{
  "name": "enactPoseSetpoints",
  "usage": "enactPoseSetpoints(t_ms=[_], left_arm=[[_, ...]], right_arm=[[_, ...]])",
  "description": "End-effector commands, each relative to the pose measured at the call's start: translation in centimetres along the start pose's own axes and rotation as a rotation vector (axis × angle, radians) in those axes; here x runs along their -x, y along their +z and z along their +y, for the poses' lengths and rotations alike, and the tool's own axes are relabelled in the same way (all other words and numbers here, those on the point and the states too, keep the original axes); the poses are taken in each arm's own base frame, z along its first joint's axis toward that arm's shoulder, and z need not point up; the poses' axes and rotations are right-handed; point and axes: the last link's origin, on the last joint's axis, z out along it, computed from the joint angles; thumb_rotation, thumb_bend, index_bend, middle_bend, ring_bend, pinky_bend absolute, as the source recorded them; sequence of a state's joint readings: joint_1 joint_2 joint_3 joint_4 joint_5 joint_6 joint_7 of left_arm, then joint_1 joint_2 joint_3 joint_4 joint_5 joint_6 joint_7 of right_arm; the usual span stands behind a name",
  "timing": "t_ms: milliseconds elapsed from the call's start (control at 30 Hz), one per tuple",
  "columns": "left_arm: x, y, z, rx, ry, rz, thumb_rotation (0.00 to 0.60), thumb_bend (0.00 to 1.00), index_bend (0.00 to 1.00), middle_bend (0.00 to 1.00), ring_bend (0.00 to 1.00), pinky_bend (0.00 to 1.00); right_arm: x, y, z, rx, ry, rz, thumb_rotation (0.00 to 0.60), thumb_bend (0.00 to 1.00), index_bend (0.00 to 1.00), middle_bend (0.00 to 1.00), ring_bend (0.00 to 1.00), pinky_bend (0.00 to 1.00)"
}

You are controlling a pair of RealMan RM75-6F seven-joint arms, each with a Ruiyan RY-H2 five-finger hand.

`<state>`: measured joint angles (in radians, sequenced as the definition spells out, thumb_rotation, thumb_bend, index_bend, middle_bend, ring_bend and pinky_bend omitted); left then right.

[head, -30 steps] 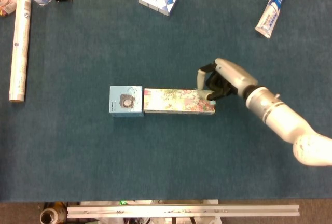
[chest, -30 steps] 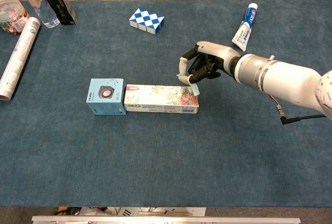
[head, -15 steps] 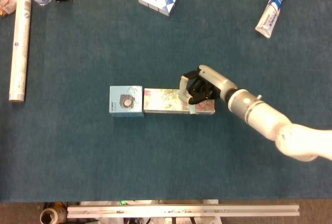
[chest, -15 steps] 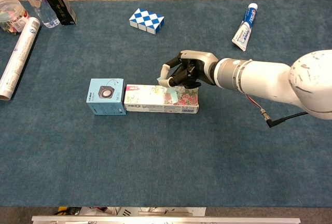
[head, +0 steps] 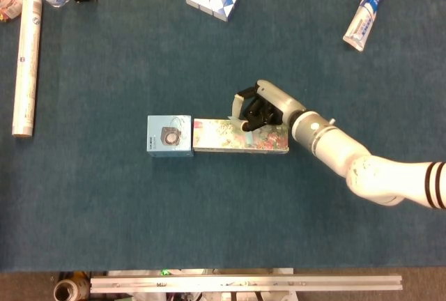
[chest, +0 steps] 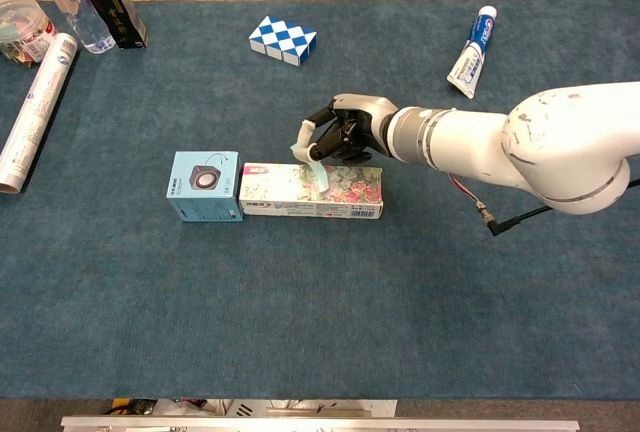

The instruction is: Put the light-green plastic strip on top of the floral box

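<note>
The right hand (chest: 345, 137) reaches in over the middle of the floral box (chest: 310, 191), its fingers curled around the upper end of the light-green plastic strip (chest: 312, 166). The strip hangs down from that grip in a curve, and its free end lies against or just above the top face of the box; which of the two cannot be told. In the head view the same hand (head: 259, 109) covers most of the strip, with only a pale sliver (head: 245, 127) showing beneath the fingers over the box. The strip looks thin, light and bendy, so it will likely flop and follow the hand rather than keep its shape; a pinch at one end, as here, lets the rest drape down, though it may cling to a finger or slide off the smooth box top when let go. Laying it flat along the length of the box seems the safer course. A small blue box (chest: 204, 185) with a speaker pictured on it stands touching the left end of the floral box. The left hand appears in neither view.
</note>
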<state>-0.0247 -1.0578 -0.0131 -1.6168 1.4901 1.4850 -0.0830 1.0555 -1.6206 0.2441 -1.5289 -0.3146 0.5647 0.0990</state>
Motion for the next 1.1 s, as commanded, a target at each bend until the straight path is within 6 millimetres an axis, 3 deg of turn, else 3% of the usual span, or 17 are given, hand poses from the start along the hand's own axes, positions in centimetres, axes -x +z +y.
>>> enactPoseSetpoints(t_ms=[33,367,833,1100], left_arm=[[-0.13,0.26,0.12,0.023,0.010,-0.010,0.600,0.20,0.10,0.13,0.10,0.00],[-0.74,0.80,0.74,0.075,0.000,-0.019,0.600,0.20,0.10,0.13,0.10,0.00],[-0.62,0.82,0.83,0.080,-0.009,-0.023,0.600,0.20,0.10,0.13,0.10,0.00],[-0.56,0.82,0.80,0.080,-0.012,-0.023,0.600,0.20,0.10,0.13,0.10,0.00]], right_arm=[[0.12,0.35,-0.03,-0.008,-0.004,0.005,0.600,0.34,0.63,1.00,1.00,1.00],[0.80,1.19,0.14,-0.023,-0.010,-0.006,0.600,0.34,0.63,1.00,1.00,1.00],[0.26,0.84,0.54,-0.028,-0.048,-0.008,0.600,0.33,0.58,0.98,1.00,1.00],[0.03,0.46,0.42,-0.036,-0.077,-0.009,0.600,0.26,0.56,0.98,1.00,1.00]])
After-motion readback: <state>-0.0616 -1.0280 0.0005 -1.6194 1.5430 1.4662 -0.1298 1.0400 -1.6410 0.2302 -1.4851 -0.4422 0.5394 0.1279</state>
